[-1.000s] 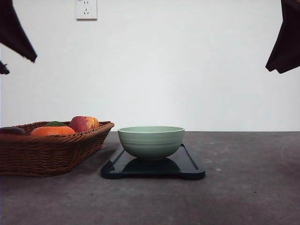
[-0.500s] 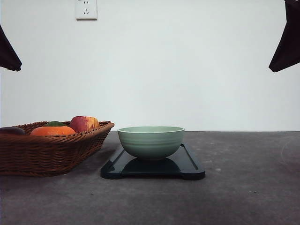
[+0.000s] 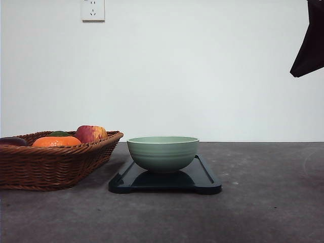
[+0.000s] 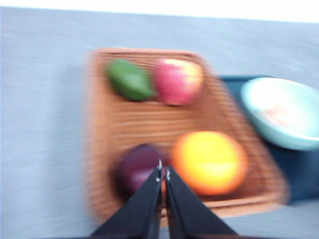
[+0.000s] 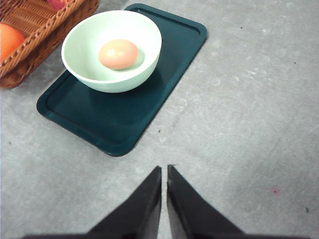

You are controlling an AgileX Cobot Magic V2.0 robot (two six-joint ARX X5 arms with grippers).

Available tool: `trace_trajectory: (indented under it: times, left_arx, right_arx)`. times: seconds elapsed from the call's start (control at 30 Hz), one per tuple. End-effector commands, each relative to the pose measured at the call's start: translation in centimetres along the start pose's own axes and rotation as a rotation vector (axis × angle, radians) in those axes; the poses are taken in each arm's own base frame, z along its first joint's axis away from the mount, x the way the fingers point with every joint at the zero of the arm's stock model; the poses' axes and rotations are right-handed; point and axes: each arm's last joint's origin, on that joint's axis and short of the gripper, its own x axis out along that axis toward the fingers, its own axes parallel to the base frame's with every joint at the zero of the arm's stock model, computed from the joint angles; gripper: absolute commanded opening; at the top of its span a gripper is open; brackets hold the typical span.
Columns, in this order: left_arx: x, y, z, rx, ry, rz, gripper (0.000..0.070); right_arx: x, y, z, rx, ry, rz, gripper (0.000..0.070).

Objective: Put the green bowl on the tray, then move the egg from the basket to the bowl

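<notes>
The green bowl (image 3: 163,152) stands upright on the dark tray (image 3: 205,178) in the middle of the table. Seen from the right wrist, the tan egg (image 5: 118,54) lies inside the bowl (image 5: 144,45), which rests on the tray (image 5: 164,79). The wicker basket (image 3: 50,164) sits to the left of the tray. My right gripper (image 5: 164,170) is shut and empty, raised over bare table short of the tray. My left gripper (image 4: 163,170) is shut and empty, high above the basket (image 4: 104,129); that view is blurred. The bowl (image 4: 264,104) shows there too.
The basket holds a red-yellow apple (image 3: 91,133), an orange fruit (image 3: 55,141), a green fruit (image 4: 129,79) and a dark purple fruit (image 4: 137,167). A dark part of the right arm (image 3: 310,45) hangs at the upper right. A wall socket (image 3: 92,10) sits high on the back wall.
The dark left arm at the upper left of the front view has moved left out of frame. The right arm has barely shifted. Bowl, tray and basket are unmoved.
</notes>
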Motion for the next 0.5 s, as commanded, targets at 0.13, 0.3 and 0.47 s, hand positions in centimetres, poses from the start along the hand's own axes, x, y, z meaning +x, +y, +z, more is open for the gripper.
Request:
trace_trajectory:
  times: [0.13,0.3,0.47]
  left_arx:
    - [0.1,1.6,-3.9,0.007,-0.084,0.115,0.0]
    - [0.7,2.4,-5.9,-0.006,-0.11,0.17,0.0]
    - [1.1,2.5,-6.6,-0.005,-0.164,0.172,0.0]
  right_arx:
    - [0.0,0.1,0.2,0.001,-0.011,0.004,0.0011]
    - [0.0,0.1,0.2,0.002,-0.011,0.004,0.0011]
    - [0.0,0.1,0.2,0.001,-0.01,0.004,0.0011]
